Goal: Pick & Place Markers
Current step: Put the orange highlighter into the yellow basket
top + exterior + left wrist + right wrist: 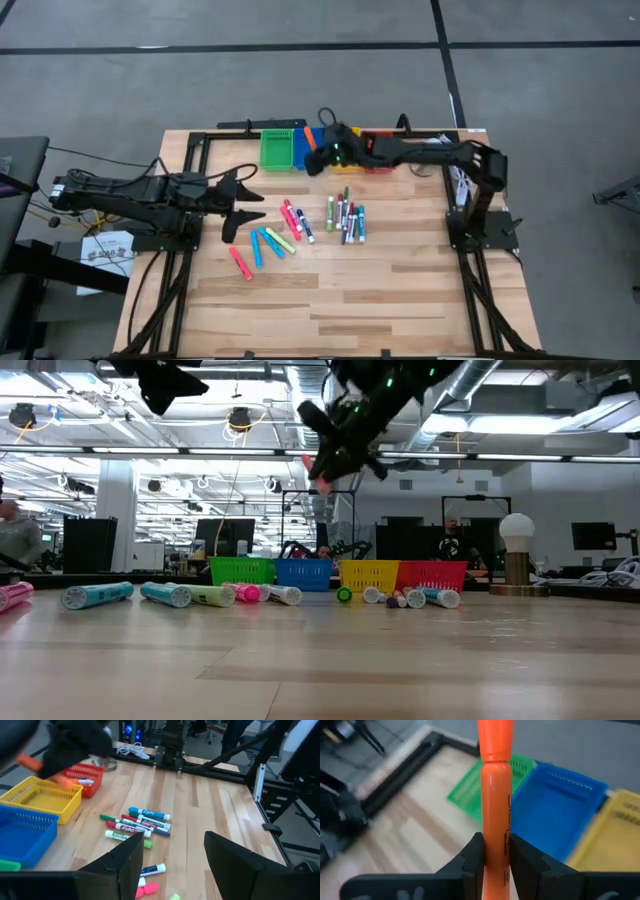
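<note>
Step in hand: carry-and-drop. Right claw (492,852) is clamped on an orange marker (495,795), held upright between its fingers. In the high view the right claw (325,152) sits top centre of the frame, over the row of bins, about above the blue bin (555,805), with the green bin (277,148) just left of it and the yellow bin (615,830) to the right. In the low view it hangs well above the bin rims.

Next move, my read: pick the right bin, line up over it, drop lower, then release. Which bin takes orange I can't tell.

Left claw (240,200) waits left of centre, fingers spread wide, holding nothing.

Remaining markers (345,217) lie loose mid-table in two clusters, well clear of every table (400,300) edge.

Room: lower half of the table is bare wood. Bins sit tight along the top edge by the frame rail, so little slack behind them.
</note>
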`<action>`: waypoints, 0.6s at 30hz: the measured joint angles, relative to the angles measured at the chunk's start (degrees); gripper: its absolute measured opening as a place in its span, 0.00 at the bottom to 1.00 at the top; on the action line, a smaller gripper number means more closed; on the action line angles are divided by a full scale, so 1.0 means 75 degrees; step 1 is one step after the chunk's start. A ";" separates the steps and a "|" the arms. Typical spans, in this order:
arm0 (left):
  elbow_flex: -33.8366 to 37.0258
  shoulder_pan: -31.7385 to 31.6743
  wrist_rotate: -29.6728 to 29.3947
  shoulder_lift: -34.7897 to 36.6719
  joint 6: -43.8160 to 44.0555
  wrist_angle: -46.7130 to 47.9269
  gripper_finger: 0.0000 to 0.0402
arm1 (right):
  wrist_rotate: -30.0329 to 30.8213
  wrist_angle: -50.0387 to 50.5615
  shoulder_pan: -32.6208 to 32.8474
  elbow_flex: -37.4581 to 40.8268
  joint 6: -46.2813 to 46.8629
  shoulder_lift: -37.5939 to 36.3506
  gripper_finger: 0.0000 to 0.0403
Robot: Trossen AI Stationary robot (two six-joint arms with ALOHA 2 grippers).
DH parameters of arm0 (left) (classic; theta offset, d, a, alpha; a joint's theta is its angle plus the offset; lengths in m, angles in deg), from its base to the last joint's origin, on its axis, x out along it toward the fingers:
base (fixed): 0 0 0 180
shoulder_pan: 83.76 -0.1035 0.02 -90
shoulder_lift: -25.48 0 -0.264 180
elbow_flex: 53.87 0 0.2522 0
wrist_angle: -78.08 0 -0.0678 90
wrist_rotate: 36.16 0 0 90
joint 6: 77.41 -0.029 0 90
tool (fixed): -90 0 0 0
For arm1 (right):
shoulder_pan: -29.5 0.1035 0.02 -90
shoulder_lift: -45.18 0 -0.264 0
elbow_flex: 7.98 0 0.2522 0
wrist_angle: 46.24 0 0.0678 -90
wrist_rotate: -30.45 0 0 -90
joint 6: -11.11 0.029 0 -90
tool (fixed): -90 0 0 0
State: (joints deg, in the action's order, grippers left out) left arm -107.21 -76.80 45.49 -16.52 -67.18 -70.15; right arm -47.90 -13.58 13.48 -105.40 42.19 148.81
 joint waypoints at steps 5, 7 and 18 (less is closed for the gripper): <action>0.0006 0.0005 -0.0167 -0.0128 0.0089 0.0022 0.52 | -0.0378 0.0441 -0.0693 0.0003 0.0047 0.0384 0.16; 0.0006 0.0002 -0.0299 -0.0158 0.0103 0.0016 0.52 | -0.0366 0.0735 -0.0905 0.0003 0.0047 0.0441 0.16; 0.0006 0.0000 -0.1396 -0.0201 0.0161 0.0001 0.52 | -0.0559 0.1993 -0.1654 0.0008 -0.0754 0.0458 0.17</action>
State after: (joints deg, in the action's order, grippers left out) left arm -107.16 -76.80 35.02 -18.03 -65.97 -70.14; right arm -52.10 1.37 1.08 -105.34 36.54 152.24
